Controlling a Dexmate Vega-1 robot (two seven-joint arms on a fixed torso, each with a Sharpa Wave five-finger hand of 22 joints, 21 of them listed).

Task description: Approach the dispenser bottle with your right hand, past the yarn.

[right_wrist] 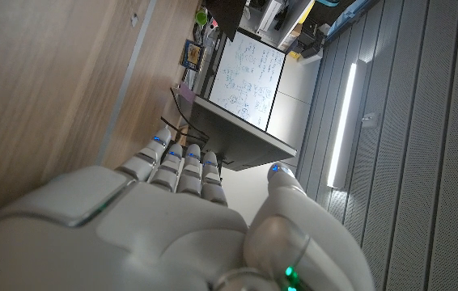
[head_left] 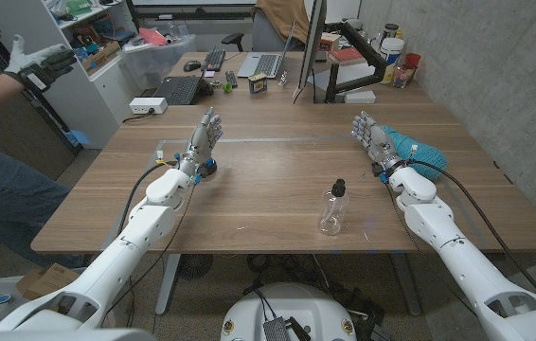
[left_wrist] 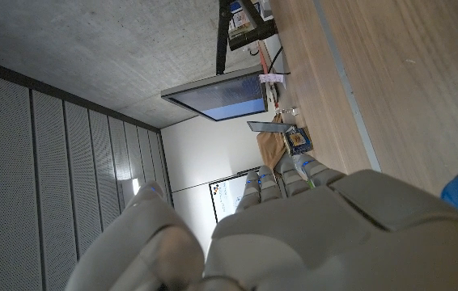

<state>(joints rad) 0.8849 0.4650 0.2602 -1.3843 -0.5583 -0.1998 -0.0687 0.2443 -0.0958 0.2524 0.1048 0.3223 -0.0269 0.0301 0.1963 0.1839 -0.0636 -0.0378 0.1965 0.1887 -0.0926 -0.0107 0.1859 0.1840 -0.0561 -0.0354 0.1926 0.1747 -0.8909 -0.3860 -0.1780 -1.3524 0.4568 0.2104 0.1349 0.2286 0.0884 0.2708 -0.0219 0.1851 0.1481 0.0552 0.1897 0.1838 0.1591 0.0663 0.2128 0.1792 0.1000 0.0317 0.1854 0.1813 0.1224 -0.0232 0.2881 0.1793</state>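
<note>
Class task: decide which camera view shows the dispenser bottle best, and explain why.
The head view: the clear dispenser bottle stands upright in full on the table, black pump on top. The two wrist views give wood, hand backs and the room, and I cannot make out the bottle there.

My wooden bench (head_left: 277, 180) spreads out in front of me, its grain running side to side. A clear dispenser bottle (head_left: 333, 210) with a black pump top stands upright at about five o'clock from the bench's middle, near the front edge. A teal ball of yarn (head_left: 418, 152) lies at three o'clock, toward the right edge. At ten o'clock, a small blue object (head_left: 208, 169) sits on the wood. Along the far edge, around ten to eleven o'clock, rest a black laptop (head_left: 180, 90), a keyboard (head_left: 214, 62) and a white box (head_left: 147, 105).
</note>
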